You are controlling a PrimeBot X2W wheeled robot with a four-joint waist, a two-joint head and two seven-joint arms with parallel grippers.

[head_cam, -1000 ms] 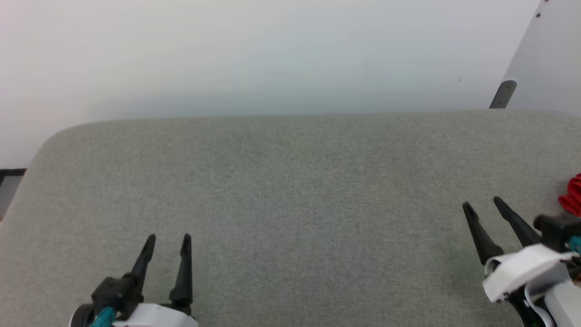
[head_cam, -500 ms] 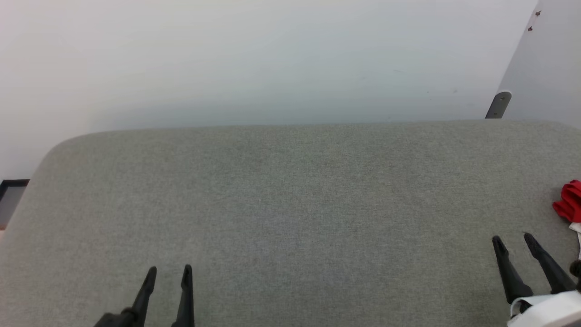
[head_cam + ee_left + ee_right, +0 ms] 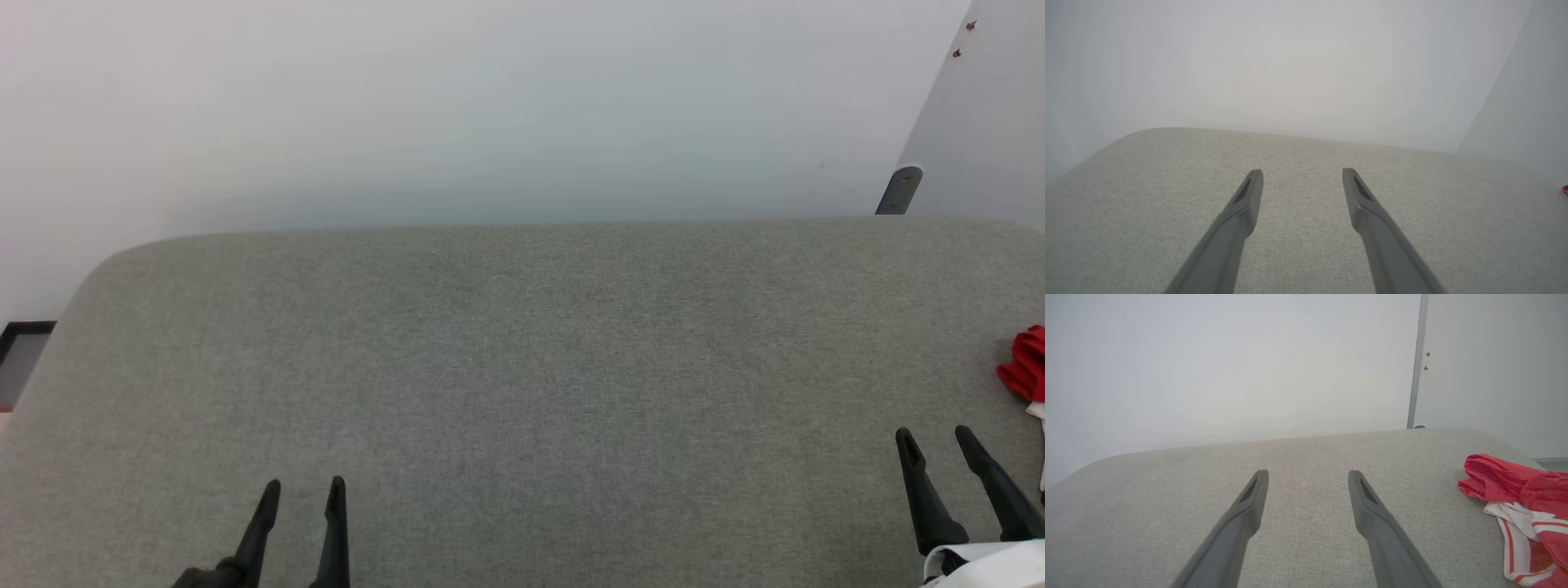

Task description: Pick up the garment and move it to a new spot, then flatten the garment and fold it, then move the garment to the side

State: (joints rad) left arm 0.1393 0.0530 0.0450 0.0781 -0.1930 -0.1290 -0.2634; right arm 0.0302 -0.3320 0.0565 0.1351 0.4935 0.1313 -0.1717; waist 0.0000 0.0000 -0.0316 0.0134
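Garment (image 3: 1515,490) bunched in a red-and-white heap to the right of the right gripper (image 3: 1308,473), near but apart from its spread, empty jaws, at the right end of the grey cushion (image 3: 522,327); long axis not to be told from the heap, partly cut off at the frame edge. Nearer arm judged the right one, fingers high over the cushion and aimed at the wall (image 3: 490,98), so needing a rightward turn. Left gripper (image 3: 305,485) well apart, jaws likewise spread on nothing.

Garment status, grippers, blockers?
Left gripper open, empty. Right gripper open, empty. Garment crumpled on grey surface, far right, untouched, beside right gripper. Nothing in the way.
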